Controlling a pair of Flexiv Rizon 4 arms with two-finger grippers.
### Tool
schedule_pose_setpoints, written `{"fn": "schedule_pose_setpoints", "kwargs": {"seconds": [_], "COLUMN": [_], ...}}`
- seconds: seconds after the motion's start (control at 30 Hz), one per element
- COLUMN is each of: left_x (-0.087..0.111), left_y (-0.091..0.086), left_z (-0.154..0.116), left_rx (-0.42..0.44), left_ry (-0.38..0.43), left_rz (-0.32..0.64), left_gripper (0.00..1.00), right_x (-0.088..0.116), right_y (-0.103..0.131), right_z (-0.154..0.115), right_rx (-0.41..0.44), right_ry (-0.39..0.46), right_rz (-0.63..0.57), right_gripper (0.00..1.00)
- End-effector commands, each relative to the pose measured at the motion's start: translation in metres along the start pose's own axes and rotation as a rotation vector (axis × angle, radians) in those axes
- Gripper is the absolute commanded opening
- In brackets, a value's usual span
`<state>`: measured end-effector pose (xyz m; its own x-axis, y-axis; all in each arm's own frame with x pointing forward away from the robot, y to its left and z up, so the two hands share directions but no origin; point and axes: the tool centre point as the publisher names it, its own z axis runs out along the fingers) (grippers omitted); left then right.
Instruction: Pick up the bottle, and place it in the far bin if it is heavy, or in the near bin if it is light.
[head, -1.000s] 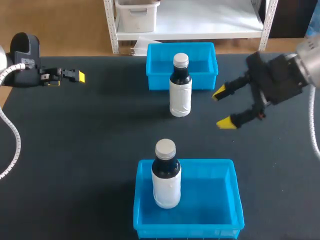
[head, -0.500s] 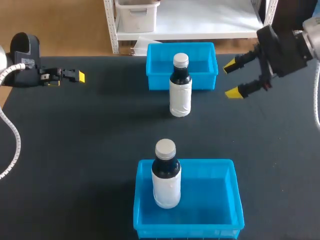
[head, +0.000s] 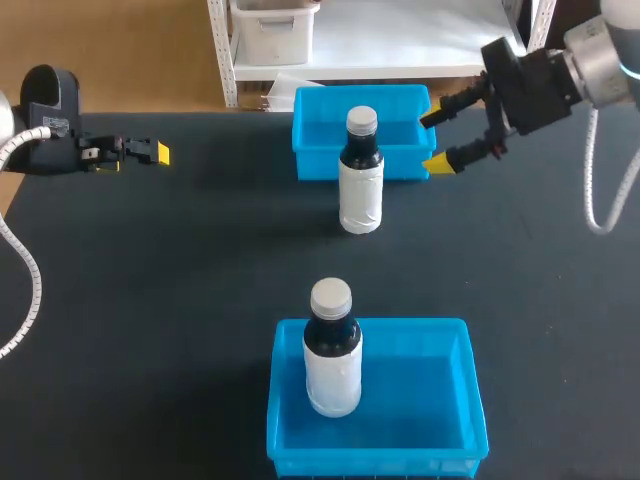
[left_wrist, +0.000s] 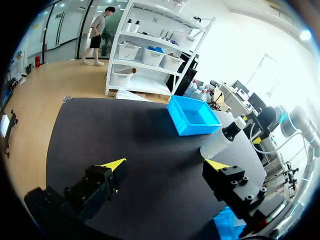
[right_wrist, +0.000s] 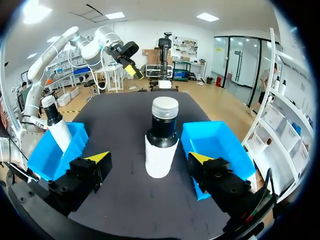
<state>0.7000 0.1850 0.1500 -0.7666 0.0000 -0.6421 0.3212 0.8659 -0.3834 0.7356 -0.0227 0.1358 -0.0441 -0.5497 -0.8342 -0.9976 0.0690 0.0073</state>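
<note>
Right arm (head: 545, 80) has swung from 3 o'clock up to 2 o'clock on the table (head: 150, 300) and turned inward. Its jaws now hang spread and empty at the 3 o'clock corner of the far bin (head: 400, 105). Left arm (head: 50, 120) has not shifted at 10 o'clock, its jaws likewise spread on nothing. Hazard 1, far bin: the nearer yellow tip appears close to the bin's wall, and a straight advance toward 9 o'clock could catch that wall and shove the bin into the bottle (head: 360, 190). Hazard 2, near bin (head: 470, 400) at 6 o'clock: it already holds a second bottle (head: 332, 370) of identical look, which leaves less room for a light-case drop and risks a collision there. Hazard 3, the bottle: it stands upright at the table's centre, just on the 6 o'clock side of the far bin, not yet gripped. It is tall and narrow, so contact by one finger before the other would likely topple it. Weight cannot be judged before lifting, so any earlier bin choice is a guess.
</note>
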Motion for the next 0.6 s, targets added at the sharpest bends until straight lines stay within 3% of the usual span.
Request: {"fn": "schedule_pose_setpoints", "kwargs": {"seconds": [0.03, 0.6], "left_x": [0.000, 0.000], "left_y": [0.000, 0.000], "left_z": [0.000, 0.000], "left_rx": [0.000, 0.000], "left_ry": [0.000, 0.000], "left_rz": [0.000, 0.000], "left_gripper": [1.00, 1.00], "right_x": [-0.002, -0.025], "right_y": [-0.023, -0.022], "right_z": [0.018, 0.050], "right_rx": [-0.058, -0.086], "right_ry": [-0.006, -0.042], "right_rz": [-0.004, -0.003], "right_gripper": [1.00, 1.00]}}
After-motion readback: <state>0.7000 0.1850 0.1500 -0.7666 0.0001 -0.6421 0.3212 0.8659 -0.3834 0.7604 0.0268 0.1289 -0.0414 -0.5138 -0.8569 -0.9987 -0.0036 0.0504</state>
